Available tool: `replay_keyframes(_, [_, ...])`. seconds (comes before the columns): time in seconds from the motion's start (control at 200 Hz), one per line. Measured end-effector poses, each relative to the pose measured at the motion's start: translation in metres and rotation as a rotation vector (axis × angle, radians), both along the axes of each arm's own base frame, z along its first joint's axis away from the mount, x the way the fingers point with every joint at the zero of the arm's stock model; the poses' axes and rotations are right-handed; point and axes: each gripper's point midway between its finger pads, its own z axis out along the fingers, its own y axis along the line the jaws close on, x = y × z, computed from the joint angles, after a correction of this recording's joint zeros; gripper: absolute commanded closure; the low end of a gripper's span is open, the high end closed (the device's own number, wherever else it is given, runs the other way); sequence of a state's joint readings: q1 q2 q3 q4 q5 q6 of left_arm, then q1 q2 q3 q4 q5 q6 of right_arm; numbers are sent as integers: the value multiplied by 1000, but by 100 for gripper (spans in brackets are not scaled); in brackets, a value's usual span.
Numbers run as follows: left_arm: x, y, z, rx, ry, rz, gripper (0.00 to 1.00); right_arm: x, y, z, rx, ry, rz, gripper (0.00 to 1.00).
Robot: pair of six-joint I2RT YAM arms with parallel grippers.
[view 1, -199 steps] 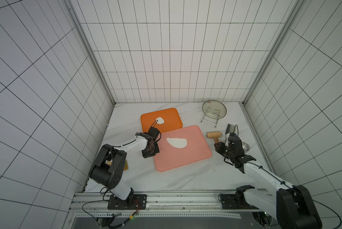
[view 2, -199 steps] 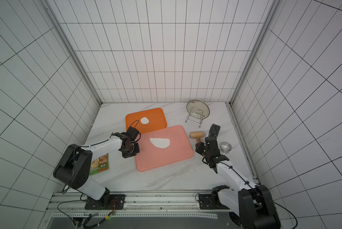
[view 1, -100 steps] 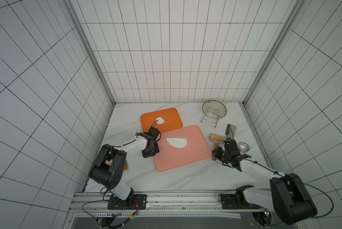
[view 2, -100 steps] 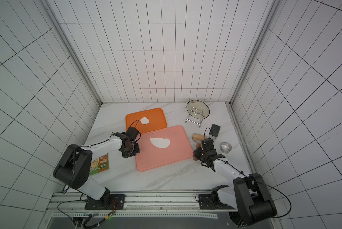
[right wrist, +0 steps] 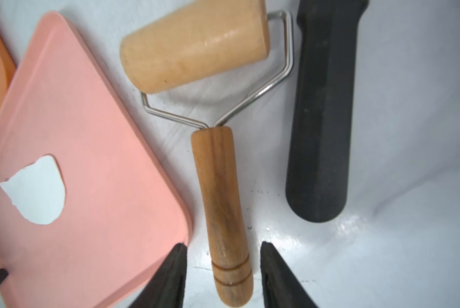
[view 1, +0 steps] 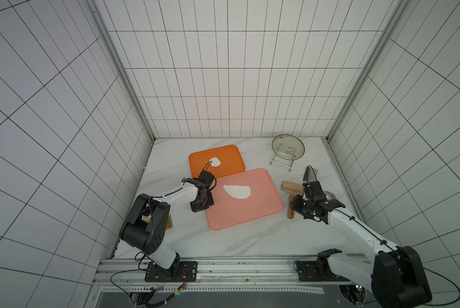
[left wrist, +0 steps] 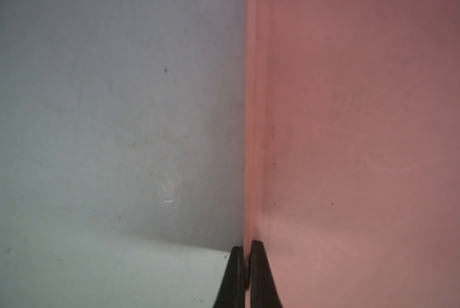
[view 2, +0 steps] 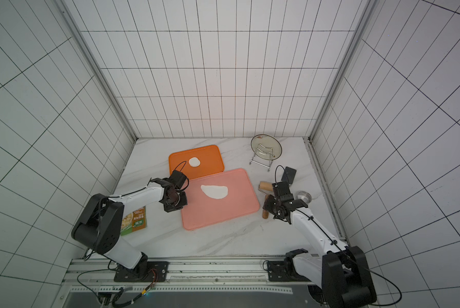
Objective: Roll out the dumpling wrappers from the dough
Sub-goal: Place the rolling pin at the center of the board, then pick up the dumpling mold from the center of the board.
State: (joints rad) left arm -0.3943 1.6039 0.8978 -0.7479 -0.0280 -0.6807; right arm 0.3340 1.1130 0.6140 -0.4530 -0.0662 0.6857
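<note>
The dough (view 1: 237, 192) (view 2: 214, 192) (right wrist: 34, 190) is a thin uneven white sheet lying on the pink board (view 1: 261, 213) (right wrist: 103, 160). A small roundish white piece (view 1: 214, 162) (view 2: 194, 162) rests on the orange tray (view 1: 231, 157); whether it is a flat wrapper or a lump I cannot tell. My left gripper (view 1: 202, 206) (left wrist: 246, 256) is shut on the pink board's left rim (left wrist: 253, 133). A wooden roller (view 1: 292, 186) (right wrist: 194, 45) lies on the table right of the board. My right gripper (view 1: 294, 208) (right wrist: 223, 244) is open astride its handle (right wrist: 221, 202), fingers clear of the wood.
A black flat tool (right wrist: 322, 106) (view 2: 289, 174) lies beside the roller. A steel ring cutter (view 2: 303, 196) sits by the right wrist. A glass lid on a wire rack (view 1: 287, 148) stands at the back right. A printed packet (view 2: 133, 220) lies under the left arm.
My right gripper has come down toward the table by the board's right edge, and its jaws have spread apart around the roller handle. The left gripper has not moved.
</note>
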Motion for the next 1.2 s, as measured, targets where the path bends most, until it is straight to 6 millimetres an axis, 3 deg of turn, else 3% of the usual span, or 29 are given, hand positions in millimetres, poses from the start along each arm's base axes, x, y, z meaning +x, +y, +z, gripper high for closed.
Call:
replay_keyframes(0.085, [0, 3, -1, 8, 0, 6, 94, 9, -10, 20, -11, -22, -28, 51])
replay_keyframes(0.195, [0, 5, -1, 18, -1, 17, 78, 16, -27, 40, -39, -33, -76, 49])
replay_keyframes(0.355, [-4, 13, 0, 45, 0, 34, 63, 23, -74, 58, -75, -28, -222, 49])
replay_keyframes(0.525, [-6, 16, 5, 49, -14, 38, 58, 19, -133, 63, -88, 13, -418, 49])
replay_keyframes(0.655, [-8, 15, 11, 43, -29, 33, 56, 10, -166, 52, -77, 70, -539, 49])
replay_keyframes(0.88, [-10, 9, 13, 30, -29, 13, 56, 8, -182, 28, -39, 164, -617, 51])
replay_keyframes(1.205, [-15, 9, 15, 41, 12, -26, 56, 34, -187, 20, 14, 126, -666, 54])
